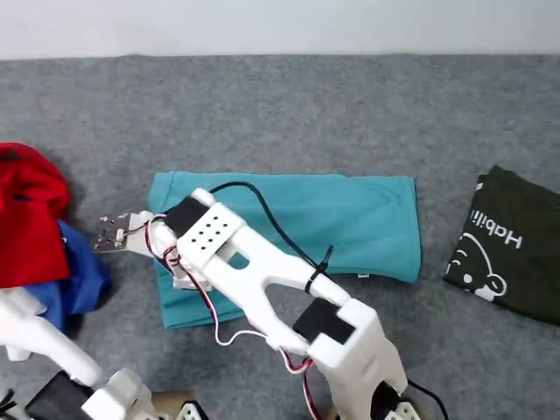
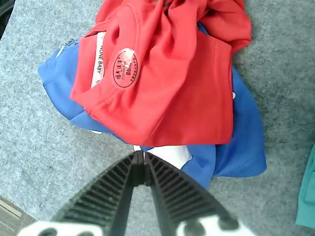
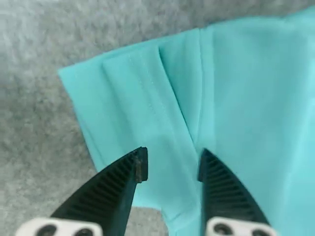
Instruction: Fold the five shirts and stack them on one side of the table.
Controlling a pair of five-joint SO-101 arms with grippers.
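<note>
A teal shirt (image 1: 350,219) lies flat in the middle of the table, folded into a long rectangle. My right arm (image 1: 262,271) stretches over its left end. The right gripper (image 3: 170,164) is open just above a corner of the teal shirt (image 3: 236,98), beside a creased fold, with nothing between its fingers. At the left edge a red shirt (image 1: 26,219) lies crumpled on a blue shirt (image 1: 83,271). My left gripper (image 2: 144,160) is shut and empty, hanging above the near edge of that pile, red shirt (image 2: 167,73) over blue shirt (image 2: 241,142).
A dark green printed shirt (image 1: 516,245) lies folded at the right edge. A patch of white cloth (image 2: 170,153) peeks from under the blue shirt. My left arm (image 1: 44,341) sits at the front left. Grey carpet (image 1: 306,114) covers the table, bare along the back.
</note>
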